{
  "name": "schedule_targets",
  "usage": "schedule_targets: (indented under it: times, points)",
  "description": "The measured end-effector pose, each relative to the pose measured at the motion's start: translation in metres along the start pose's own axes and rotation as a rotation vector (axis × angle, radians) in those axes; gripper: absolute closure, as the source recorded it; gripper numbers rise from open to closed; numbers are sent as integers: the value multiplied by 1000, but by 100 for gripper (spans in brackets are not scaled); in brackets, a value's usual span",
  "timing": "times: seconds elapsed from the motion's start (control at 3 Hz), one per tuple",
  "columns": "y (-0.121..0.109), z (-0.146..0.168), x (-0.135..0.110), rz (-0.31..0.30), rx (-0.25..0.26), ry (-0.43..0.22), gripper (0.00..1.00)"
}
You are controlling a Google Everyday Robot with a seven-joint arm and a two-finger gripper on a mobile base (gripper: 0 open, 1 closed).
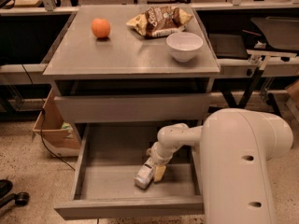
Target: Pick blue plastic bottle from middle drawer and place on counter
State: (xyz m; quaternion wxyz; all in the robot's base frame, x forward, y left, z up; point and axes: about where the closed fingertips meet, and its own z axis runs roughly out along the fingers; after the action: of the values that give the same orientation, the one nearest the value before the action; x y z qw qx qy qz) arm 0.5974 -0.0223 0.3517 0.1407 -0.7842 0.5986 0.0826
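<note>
The blue plastic bottle [143, 177] lies on its side on the floor of the open middle drawer [107, 174], right of its centre, with its white label up. My gripper [154, 171] reaches down into the drawer from the right and sits right at the bottle, against its right side. The white arm [243, 162] fills the lower right of the view and hides part of the drawer's right wall. The counter [126, 55] is the grey cabinet top above.
On the counter stand an orange [101, 28], a chip bag [160, 20] and a white bowl [184, 45]. A closed grey drawer front [131, 107] sits above the open drawer. A cardboard box [52, 129] stands on the floor at left.
</note>
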Motion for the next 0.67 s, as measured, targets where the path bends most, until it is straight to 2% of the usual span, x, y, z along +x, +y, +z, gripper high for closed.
schedule_targets:
  times: [0.33,0.67]
  points:
    - [3,-13,1,15,4,2,69]
    - [1,-55,3,36,38,19,92]
